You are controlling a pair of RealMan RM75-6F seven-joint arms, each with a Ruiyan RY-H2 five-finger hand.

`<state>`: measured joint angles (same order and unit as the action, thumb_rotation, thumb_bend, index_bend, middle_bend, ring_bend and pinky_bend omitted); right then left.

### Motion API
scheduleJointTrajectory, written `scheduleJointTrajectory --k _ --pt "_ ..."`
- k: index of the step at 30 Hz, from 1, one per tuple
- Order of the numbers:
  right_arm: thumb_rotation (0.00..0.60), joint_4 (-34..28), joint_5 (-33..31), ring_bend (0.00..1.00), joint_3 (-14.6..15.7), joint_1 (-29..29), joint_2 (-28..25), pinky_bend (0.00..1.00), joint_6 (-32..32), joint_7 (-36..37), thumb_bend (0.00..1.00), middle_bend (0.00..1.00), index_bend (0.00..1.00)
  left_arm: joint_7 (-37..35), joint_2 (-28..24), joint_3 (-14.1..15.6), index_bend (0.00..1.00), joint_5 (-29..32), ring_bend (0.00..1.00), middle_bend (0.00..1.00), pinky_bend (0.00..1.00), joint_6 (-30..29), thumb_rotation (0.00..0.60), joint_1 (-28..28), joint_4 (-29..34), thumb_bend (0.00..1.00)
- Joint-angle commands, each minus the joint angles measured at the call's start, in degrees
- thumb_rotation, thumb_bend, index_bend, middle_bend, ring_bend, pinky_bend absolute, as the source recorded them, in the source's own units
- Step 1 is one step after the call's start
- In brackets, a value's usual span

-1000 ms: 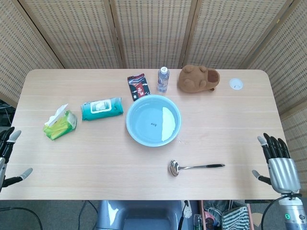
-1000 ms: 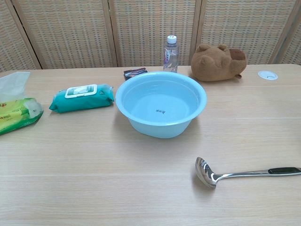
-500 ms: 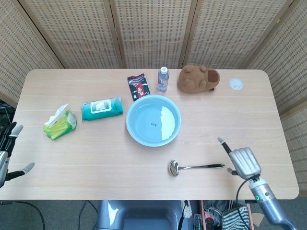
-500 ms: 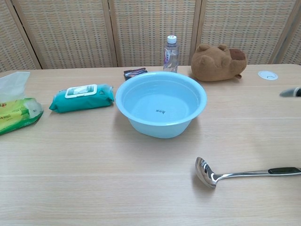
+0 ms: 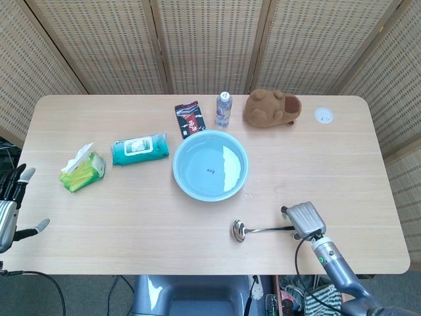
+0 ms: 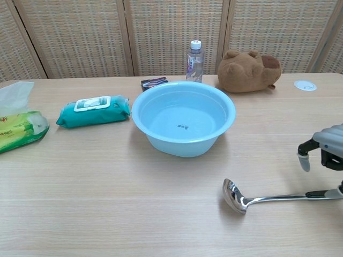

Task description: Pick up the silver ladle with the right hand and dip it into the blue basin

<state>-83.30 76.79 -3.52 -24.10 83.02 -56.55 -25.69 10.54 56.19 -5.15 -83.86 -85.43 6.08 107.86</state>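
The silver ladle (image 5: 263, 230) lies on the table in front of the blue basin (image 5: 176, 166), bowl to the left, black-tipped handle pointing right. In the chest view the ladle (image 6: 252, 199) is at lower right and the basin (image 6: 177, 147), holding water, is at centre. My right hand (image 5: 304, 219) hovers palm-down over the handle's far end. In the chest view my right hand (image 6: 327, 147) has its fingers (image 6: 304, 160) hanging down just above the handle, with nothing held. My left hand (image 5: 9, 205) stays off the table's left edge, fingers spread.
Behind the basin stand a water bottle (image 5: 223, 108), a red-black packet (image 5: 189, 117) and a brown plush toy (image 5: 271, 107). A teal wipes pack (image 5: 139, 148) and a green tissue pack (image 5: 82, 170) lie at the left. A white disc (image 5: 323, 116) sits at the far right.
My right hand has moved from the table's right edge leftward and down to just over the ladle's handle end. The ladle has not moved. The left hand shifted slightly.
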Motion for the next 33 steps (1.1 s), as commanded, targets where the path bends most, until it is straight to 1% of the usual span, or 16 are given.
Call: scheduleJointTrajectory --k 1,6,13,19,30,33 --pt "0.600 3.0 -0.7 0.91 0.2 -0.5 2.9 1.00 -0.2 -0.1 0.16 0.99 0.48 0.6 0.2 -0.2 0.00 0.5 0.00 0.00 0.00 0.3 0.600 0.3 0.0 0.00" --pt "0.600 4.8 -2.3 0.91 0.5 -0.8 4.7 1.00 0.4 -1.1 0.18 0.99 0.48 1.3 0.3 -0.3 0.00 1.3 0.00 0.00 0.00 0.6 0.600 0.5 0.3 0.00" --pt "0.600 5.5 -5.0 0.91 0.7 -0.6 5.0 1.00 1.0 -2.0 0.18 0.99 0.48 1.6 0.4 -0.1 0.00 1.6 0.00 0.00 0.00 0.8 0.600 0.6 0.3 0.00" --pt "0.600 5.1 -6.5 0.91 0.8 -0.8 4.7 1.00 1.7 -2.0 0.26 0.99 0.50 2.1 0.6 -0.1 0.00 1.7 0.00 0.00 0.00 0.9 0.600 0.8 0.3 0.00" --pt "0.600 5.0 -9.0 0.91 1.4 -1.5 5.4 1.00 3.0 -3.5 0.26 0.99 0.50 2.9 1.0 -0.2 0.00 2.5 0.00 0.00 0.00 1.2 0.600 1.1 0.3 0.00" --pt "0.600 5.2 -9.7 0.91 1.4 -1.7 5.6 1.00 3.1 -4.0 0.28 0.99 0.50 2.9 1.0 -0.2 0.00 2.6 0.00 0.00 0.00 1.3 0.600 1.2 0.2 0.00"
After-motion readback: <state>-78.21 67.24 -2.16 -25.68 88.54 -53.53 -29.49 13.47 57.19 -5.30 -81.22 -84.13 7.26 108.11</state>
